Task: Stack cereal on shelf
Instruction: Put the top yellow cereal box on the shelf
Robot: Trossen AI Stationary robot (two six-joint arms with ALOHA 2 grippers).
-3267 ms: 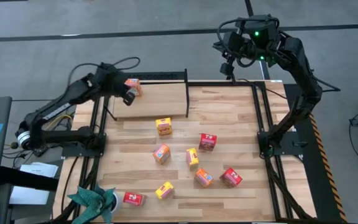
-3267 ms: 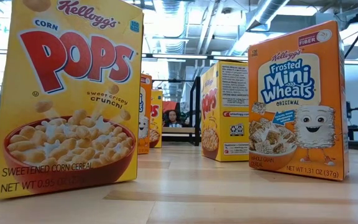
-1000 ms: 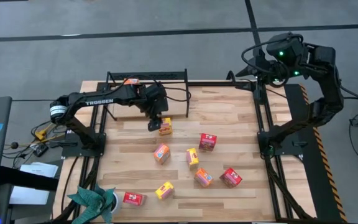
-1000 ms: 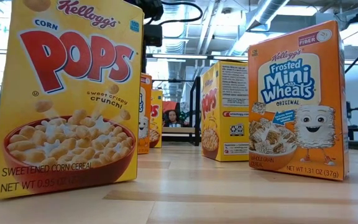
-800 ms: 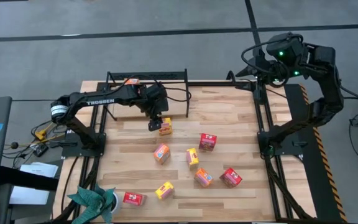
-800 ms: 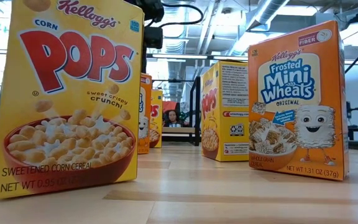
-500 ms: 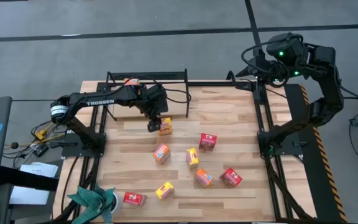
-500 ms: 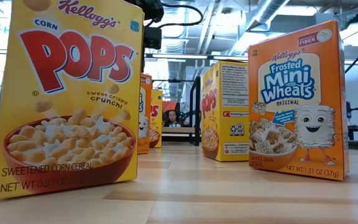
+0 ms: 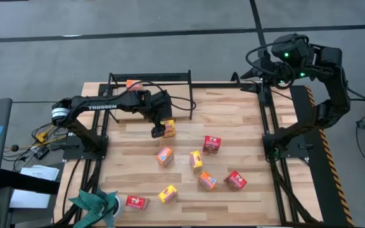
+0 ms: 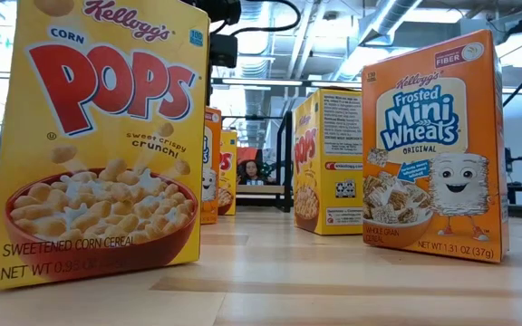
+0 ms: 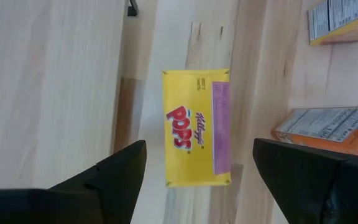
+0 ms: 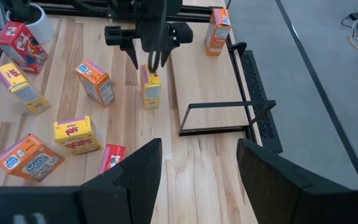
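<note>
A yellow Pops cereal box [image 11: 197, 127] stands upright on the table just in front of the shelf [image 9: 151, 104]. My left gripper [image 11: 199, 152] hangs open above the box, pointing down, one finger on each side of it and neither touching. In the high view this gripper [image 9: 159, 131] sits at the box's left side. An orange cereal box [image 9: 132, 83] stands on the shelf's far left corner. My right gripper [image 12: 199, 149] is open, holds nothing, and is raised over the table's far right corner.
Several more cereal boxes lie scattered on the table's middle and near part: orange [image 9: 164, 156], red [image 9: 211, 144], yellow [image 9: 196, 159], orange [image 9: 207, 181], red [image 9: 235, 180], yellow [image 9: 168, 193], red [image 9: 136, 202]. A white cup with teal cloth [image 9: 100, 206] stands at the near left corner.
My left gripper has moved a little toward the table's near edge and down, closer over the yellow box. The box has stayed where it was.
</note>
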